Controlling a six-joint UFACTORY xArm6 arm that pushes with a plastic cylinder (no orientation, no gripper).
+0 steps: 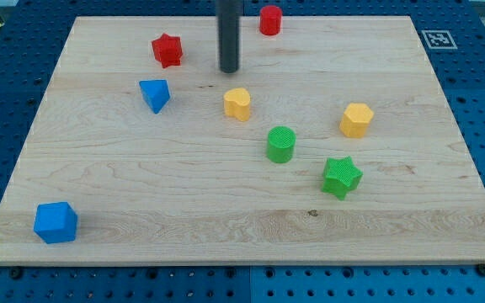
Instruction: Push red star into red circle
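The red star [167, 50] lies near the view's top left on the wooden board [125, 194]. The red circle [270, 19] stands near the top edge, right of centre. My tip [229, 71] is the lower end of a dark rod coming down from the top. It is between the two red blocks, to the right of and slightly below the red star, apart from it, and below-left of the red circle. It touches no block.
A blue triangular block [155, 95] lies below the red star. A yellow heart-like block [237, 103] sits just below my tip. A green circle [281, 144], a green star [341, 177], a yellow hexagon [356, 120] and a blue cube [55, 222] lie lower down.
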